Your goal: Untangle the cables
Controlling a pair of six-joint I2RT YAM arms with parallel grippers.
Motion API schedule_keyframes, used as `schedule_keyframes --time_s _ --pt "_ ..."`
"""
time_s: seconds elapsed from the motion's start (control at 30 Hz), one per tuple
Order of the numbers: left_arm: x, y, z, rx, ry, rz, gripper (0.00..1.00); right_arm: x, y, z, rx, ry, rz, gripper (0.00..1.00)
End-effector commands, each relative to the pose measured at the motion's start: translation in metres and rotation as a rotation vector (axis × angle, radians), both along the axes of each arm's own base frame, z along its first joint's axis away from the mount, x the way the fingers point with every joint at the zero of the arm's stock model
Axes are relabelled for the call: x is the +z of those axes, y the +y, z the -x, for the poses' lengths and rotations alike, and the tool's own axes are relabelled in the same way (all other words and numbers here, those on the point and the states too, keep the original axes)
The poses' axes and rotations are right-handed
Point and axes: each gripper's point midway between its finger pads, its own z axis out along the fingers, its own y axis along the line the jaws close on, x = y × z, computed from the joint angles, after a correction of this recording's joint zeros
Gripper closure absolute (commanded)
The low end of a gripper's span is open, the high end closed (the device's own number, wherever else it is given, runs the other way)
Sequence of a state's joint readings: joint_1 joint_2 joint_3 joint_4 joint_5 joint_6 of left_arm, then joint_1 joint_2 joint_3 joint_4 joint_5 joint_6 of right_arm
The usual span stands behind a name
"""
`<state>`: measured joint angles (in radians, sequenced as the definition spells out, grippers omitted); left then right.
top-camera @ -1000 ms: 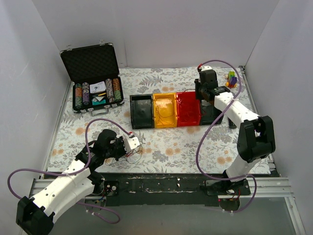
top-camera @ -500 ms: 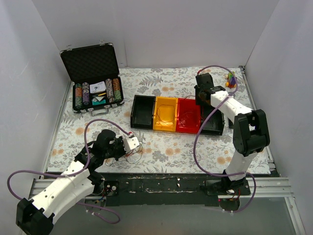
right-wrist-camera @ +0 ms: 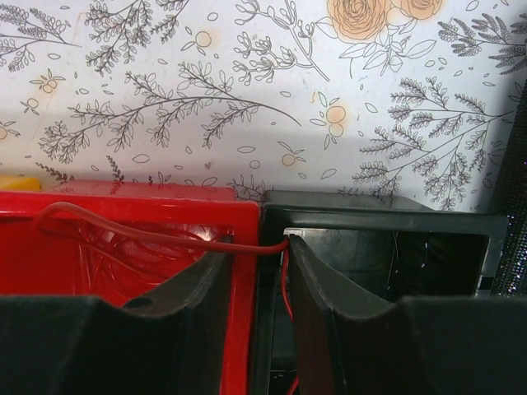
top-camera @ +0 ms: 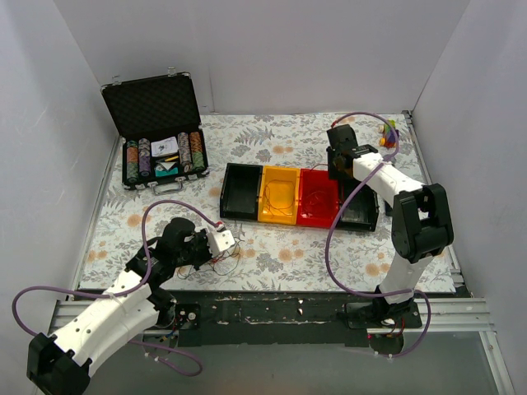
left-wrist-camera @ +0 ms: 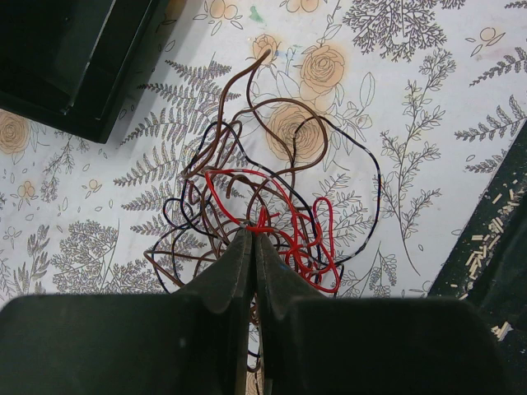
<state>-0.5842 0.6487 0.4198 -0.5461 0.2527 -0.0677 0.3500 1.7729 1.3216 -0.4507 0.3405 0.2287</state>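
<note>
1. Cables [left-wrist-camera: 263, 206]: we note a loose knot of red, brown and dark strands. It lies on the floral cloth [top-camera: 280, 247] near the front edge, left of centre, well apart from the bins.
2. Left gripper [left-wrist-camera: 251, 243]: the jaws are pressed together and pinch red strands at the near side of the knot. The other loops fan out beyond the tips.
3. Right gripper [right-wrist-camera: 254, 262]: the jaws stand partly apart, straddling the wall shared by the red bin [right-wrist-camera: 99, 239] and the right black bin [right-wrist-camera: 387, 247]. We see nothing clamped.
4. Red cable [right-wrist-camera: 156, 234]: it runs out of the red bin, over that wall and between the right jaws. It then drops on the black-bin side, close by one finger.
5. Bins: we count four in a row at mid-table, side by side. From left they are the left black bin [top-camera: 240, 191], the yellow bin [top-camera: 278, 191], the red bin and the right black bin.
6. Case [top-camera: 152, 107]: it stands open at the far left, with chips in rows.
7. Toy [top-camera: 389, 132]: a small, many-coloured piece in the far right corner, beyond the right arm.
8. Hose [top-camera: 327, 247]: the right arm's lilac loop hangs before the red bin, hiding part of it from above.
</note>
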Motion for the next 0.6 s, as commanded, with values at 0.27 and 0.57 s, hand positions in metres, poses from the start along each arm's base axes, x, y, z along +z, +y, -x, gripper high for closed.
schedule_keyframes --time_s 0.27,0.57 --pt "0.003 -0.003 0.000 -0.006 -0.002 0.019 1.00 0.072 0.013 -0.014 0.047 -0.155 -0.040 0.28" --pt "0.001 0.000 0.001 -0.003 0.000 0.009 1.00 0.071 0.023 -0.031 0.110 -0.149 -0.026 0.39"
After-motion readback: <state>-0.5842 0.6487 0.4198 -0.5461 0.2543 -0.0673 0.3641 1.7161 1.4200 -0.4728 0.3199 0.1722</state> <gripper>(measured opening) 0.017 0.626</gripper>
